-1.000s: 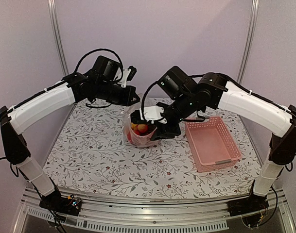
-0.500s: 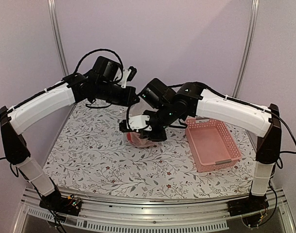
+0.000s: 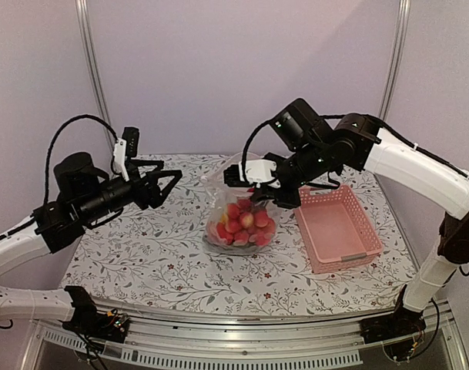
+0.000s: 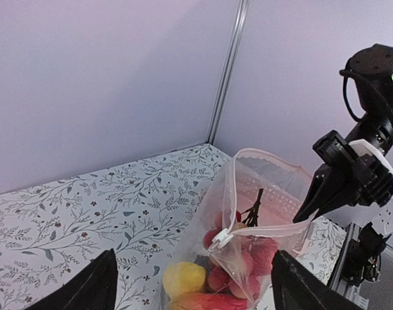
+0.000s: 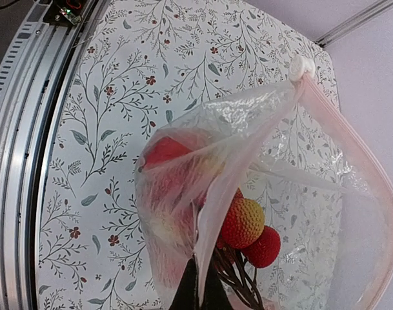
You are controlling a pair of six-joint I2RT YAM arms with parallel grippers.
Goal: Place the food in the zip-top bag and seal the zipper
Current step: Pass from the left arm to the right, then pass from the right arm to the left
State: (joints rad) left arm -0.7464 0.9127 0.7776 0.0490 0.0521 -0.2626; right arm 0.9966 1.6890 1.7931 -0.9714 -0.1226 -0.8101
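The clear zip-top bag [image 3: 218, 197] stands on the floral tablecloth [image 3: 142, 254] just left of the pink slotted basket [image 3: 338, 228], close to it but not touching. The toy food [image 3: 242, 224] sits heaped in the bag's bottom, mostly red pieces with some yellow. In the right wrist view a bumpy orange-yellow fruit [image 5: 242, 222] and a red one [image 5: 264, 247] show through the open mouth. The right gripper [image 4: 307, 210] reaches over the basket's far left corner, its jaws pinched tight on the bag's upper edge, holding the mouth up. The mouth gapes open in a wide loop. The zipper [image 4: 267, 229] is unsealed, and its white slider [image 4: 222, 239] sits at the end of the mouth farthest from the basket. The left gripper [image 3: 169, 187] hangs above the cloth well to the left of the bag, on the side away from the basket. Its fingers are spread wide with nothing between them, and they point toward the bag.
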